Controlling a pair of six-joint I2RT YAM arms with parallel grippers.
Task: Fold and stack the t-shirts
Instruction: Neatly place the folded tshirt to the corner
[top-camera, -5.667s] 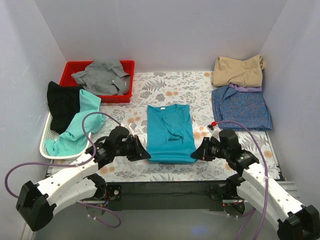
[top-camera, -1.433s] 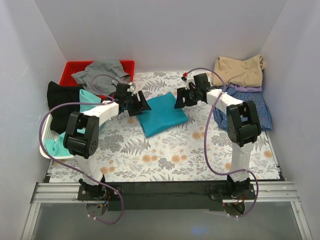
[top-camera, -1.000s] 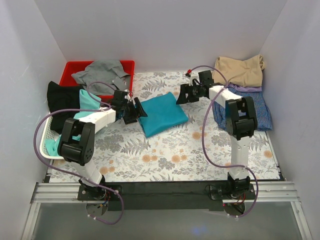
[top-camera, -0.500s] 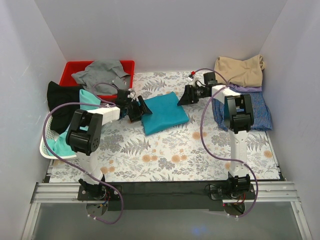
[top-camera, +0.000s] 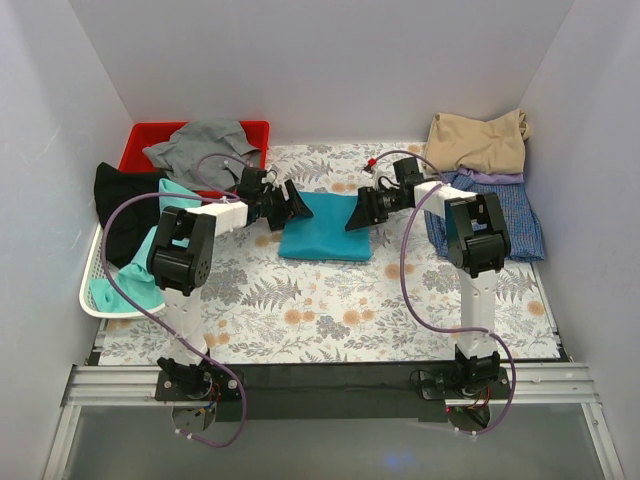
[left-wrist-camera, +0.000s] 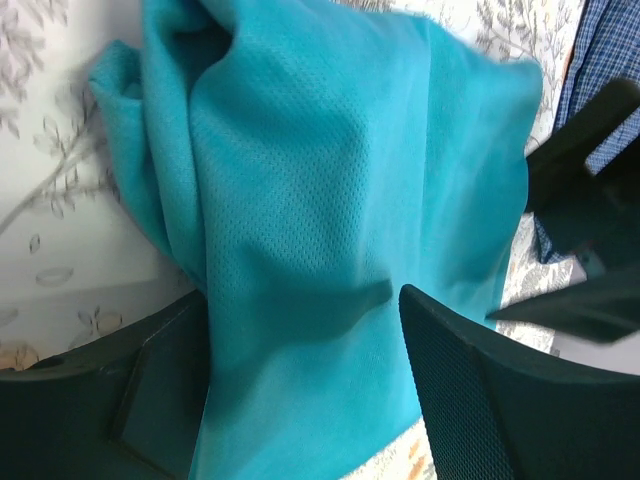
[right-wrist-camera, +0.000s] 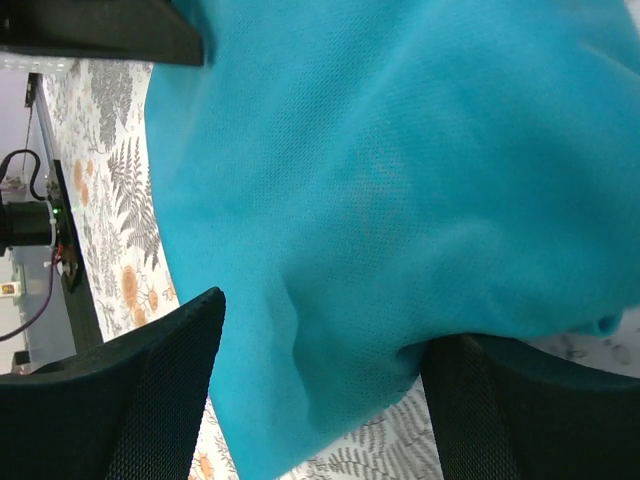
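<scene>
Nearest us, bare flowered tabletop (top-camera: 330, 300), and just past it the teal shirt (top-camera: 325, 232) lies flat in a neat folded rectangle. That's the piece in play. The left claw (top-camera: 292, 207) sits at the teal shirt's left edge and the right claw (top-camera: 357, 214) at its right edge. Both wrist views show the fingers spread, with teal cloth filling the gap.

I'd call the folding done, and this looks like the moment to square up and pick up. The next move calls for both claws to bite the edges together, then lift level so the fold holds.

Left of the teal shirt is a white basket (top-camera: 92, 285) with a mint shirt (top-camera: 150, 260) and a black one (top-camera: 125, 200). To its right is the checked shirt (top-camera: 515, 225), and beyond that a tan shirt (top-camera: 475, 140), the likely stack. Far left, a red bin (top-camera: 145, 135) holds grey cloth (top-camera: 205, 148).
</scene>
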